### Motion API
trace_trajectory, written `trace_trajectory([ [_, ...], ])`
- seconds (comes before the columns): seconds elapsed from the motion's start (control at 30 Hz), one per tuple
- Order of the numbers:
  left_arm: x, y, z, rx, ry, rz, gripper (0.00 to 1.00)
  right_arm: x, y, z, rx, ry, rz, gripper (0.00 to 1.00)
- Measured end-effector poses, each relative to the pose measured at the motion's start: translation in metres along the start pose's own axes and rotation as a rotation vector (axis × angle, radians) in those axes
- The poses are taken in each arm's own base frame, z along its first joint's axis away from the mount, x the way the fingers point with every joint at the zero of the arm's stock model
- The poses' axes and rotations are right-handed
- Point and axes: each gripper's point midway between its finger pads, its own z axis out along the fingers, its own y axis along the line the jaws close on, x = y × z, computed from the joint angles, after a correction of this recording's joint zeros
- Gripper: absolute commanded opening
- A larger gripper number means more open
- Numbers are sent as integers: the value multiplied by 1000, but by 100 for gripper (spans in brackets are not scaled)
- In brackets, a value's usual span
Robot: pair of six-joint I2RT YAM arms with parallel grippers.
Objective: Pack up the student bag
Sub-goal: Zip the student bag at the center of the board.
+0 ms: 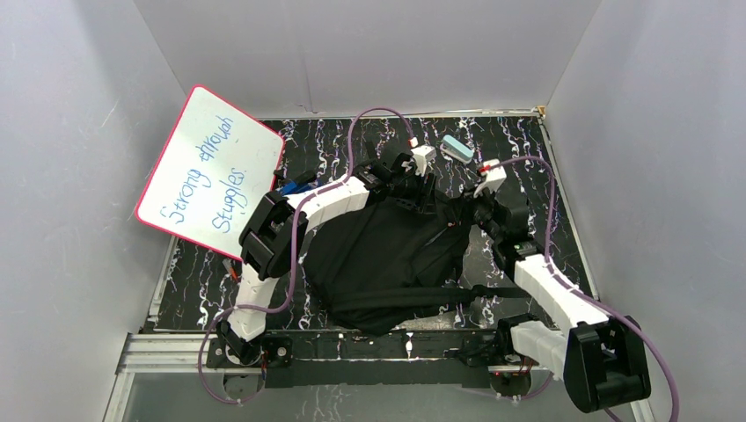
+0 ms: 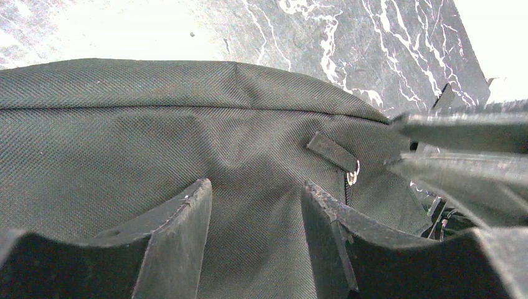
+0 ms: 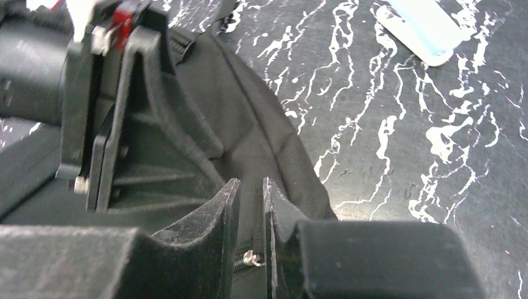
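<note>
Black student bag (image 1: 378,255) lying slumped; left hand (image 2: 255,187) released, right hand (image 3: 249,184) grip unclear.

Overhead view looks down from near edge; both wrist views close, sharing student bag (image 2: 187,124)

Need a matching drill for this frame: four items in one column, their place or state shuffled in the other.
Items:
1. whiteboard
2. light blue block
3. left gripper
4. right gripper

Place or state:
A. fingers wide apart over the student bag fabric
B. lying on the table beyond the bag, near the far wall
C. fingers nearly together, zipper pull seen in the gap
D. propped by the left wall

Pairs: 1-D, 2-B, 3-A, 4-C
</note>
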Motion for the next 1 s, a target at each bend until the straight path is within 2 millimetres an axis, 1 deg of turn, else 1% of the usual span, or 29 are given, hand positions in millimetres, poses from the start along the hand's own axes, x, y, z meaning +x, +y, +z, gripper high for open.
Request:
trace_trajectory([
  [0.13,0,0,0,-1,-1,1,53,-8,-7,8,63,98,69,28],
  [0.23,0,0,0,-1,0,1,53,-13,-5,17,55,182,99,30],
  [0.3,0,0,0,-1,0,1,53,-6,-2,19,41,236,114,31],
  [0.43,1,1,0,0,-5,3,53,20,-1,12,43,340,137,33],
  [0.57,1,1,0,-2,-8,6,53,35,-2,9,52,407,145,35],
  [0.77,1,1,0,-1,-12,9,53,45,-2,14,53,463,128,38],
  [1.0,1,1,0,0,-15,10,53,58,-2,19,77,509,81,38],
])
